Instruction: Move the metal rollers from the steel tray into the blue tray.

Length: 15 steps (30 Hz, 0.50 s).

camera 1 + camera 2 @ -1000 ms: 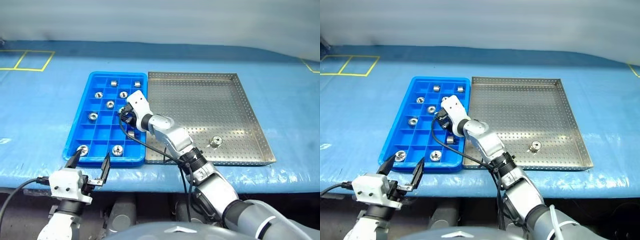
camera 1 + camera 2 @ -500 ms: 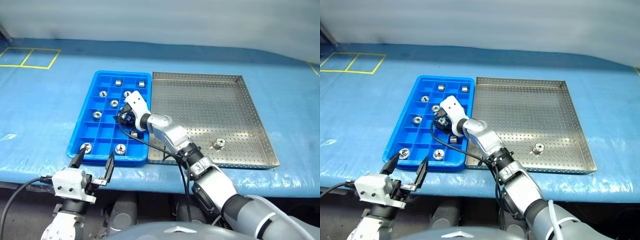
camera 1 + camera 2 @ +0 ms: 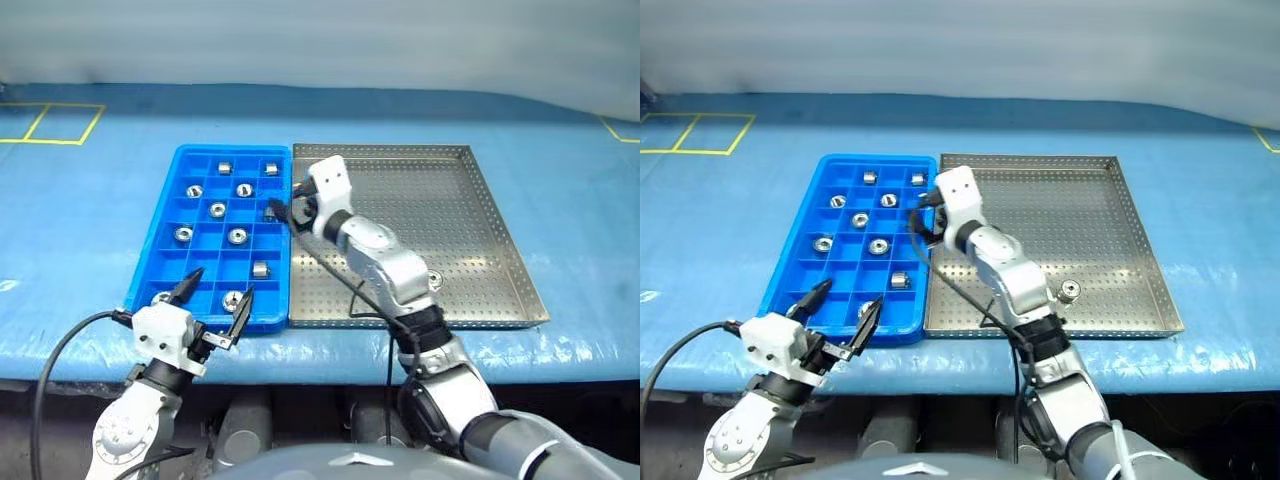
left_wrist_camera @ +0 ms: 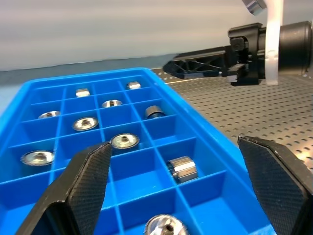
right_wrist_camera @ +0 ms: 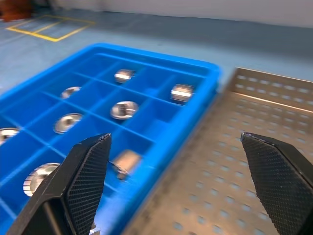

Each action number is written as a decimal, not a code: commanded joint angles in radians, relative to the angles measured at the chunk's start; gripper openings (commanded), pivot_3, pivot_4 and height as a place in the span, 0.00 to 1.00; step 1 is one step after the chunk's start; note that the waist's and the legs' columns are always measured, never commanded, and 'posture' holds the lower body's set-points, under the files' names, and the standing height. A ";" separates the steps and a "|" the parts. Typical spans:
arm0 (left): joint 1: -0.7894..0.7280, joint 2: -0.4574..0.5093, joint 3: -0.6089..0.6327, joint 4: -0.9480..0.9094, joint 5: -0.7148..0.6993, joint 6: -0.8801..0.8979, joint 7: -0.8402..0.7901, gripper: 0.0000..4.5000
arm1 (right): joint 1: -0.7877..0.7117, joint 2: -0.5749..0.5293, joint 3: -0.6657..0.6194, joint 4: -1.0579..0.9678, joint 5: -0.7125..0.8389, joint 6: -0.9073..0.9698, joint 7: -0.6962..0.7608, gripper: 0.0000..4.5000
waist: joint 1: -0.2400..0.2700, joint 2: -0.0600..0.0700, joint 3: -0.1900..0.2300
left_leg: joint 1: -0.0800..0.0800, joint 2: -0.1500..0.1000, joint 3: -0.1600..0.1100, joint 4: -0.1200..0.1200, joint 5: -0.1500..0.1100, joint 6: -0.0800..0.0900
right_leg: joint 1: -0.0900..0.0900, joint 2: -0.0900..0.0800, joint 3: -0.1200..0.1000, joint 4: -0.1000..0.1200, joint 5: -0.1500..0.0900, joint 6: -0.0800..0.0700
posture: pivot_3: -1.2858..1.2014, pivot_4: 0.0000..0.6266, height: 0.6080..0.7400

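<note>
Head views: the right gripper (image 3: 283, 212) now hangs over the seam between the blue tray (image 3: 150, 270) and the steel tray (image 3: 480, 210); a second ago it sat deeper over the blue tray's cells. Its jaws stand wide apart, holding nothing. The left gripper (image 3: 213, 298) has come forward to the blue tray's near rim, jaws spread and empty. One roller (image 3: 434, 280) lies in the steel tray near its front edge, its bore facing up. Both trays run lengthwise away from the robot, side by side and touching.

Left wrist view: rollers fill several cells; one (image 4: 182, 169) lies on its side, another (image 4: 124, 141) sits bore-up. The right gripper reaches in over the steel tray.

Right wrist view: wide black fingers (image 5: 85, 174) frame the blue tray's edge; a roller (image 5: 125, 160) lies tilted in the nearest cell.
</note>
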<state>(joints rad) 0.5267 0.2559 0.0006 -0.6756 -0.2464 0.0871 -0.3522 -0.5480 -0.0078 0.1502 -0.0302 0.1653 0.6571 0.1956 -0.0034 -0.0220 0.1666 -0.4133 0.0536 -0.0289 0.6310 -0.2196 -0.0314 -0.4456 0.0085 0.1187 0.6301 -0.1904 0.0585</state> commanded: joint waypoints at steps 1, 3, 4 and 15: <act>-0.048 0.020 -0.013 0.008 -0.022 0.025 -0.027 1.00 | 0.049 -0.047 -0.051 -0.161 -0.014 0.079 -0.041 1.00 | -0.022 0.000 0.000 | 0.000 0.000 0.000 0.000 0.000 0.000 | 0.000 0.000 0.000 0.000 0.000 0.000 | 0.51 0.24 1.00; -0.075 0.028 -0.017 0.019 -0.028 0.036 -0.037 1.00 | 0.085 -0.077 -0.072 -0.220 -0.016 0.131 -0.056 1.00 | -0.044 0.001 -0.001 | 0.000 0.000 0.000 0.000 0.000 0.000 | 0.000 0.000 0.000 0.001 0.000 0.000 | 0.50 0.24 1.00; -0.087 0.031 -0.018 0.022 -0.033 0.043 -0.041 1.00 | 0.104 -0.088 -0.086 -0.248 -0.014 0.157 -0.064 1.00 | -0.056 0.001 -0.001 | 0.001 0.000 0.000 0.000 0.000 0.000 | 0.000 0.000 0.001 0.002 0.000 0.000 | 0.50 0.24 1.00; -0.150 0.050 -0.027 0.043 -0.053 0.084 -0.071 1.00 | 0.318 -0.159 -0.163 -0.446 -0.033 0.323 -0.117 1.00 | -0.142 0.002 -0.001 | 0.002 0.000 0.000 0.007 0.000 0.000 | 0.000 0.001 0.002 0.012 0.000 0.000 | 0.47 0.24 1.00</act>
<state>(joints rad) 0.3764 0.3007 -0.0232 -0.6253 -0.2894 0.1710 -0.4167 -0.2398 -0.1619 -0.0074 -0.4248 0.1414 0.9733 0.0908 -0.1453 -0.0205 0.1654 -0.4111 0.0535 -0.0292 0.6399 -0.2196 -0.0312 -0.4457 0.0096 0.1208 0.6430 -0.1905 0.0587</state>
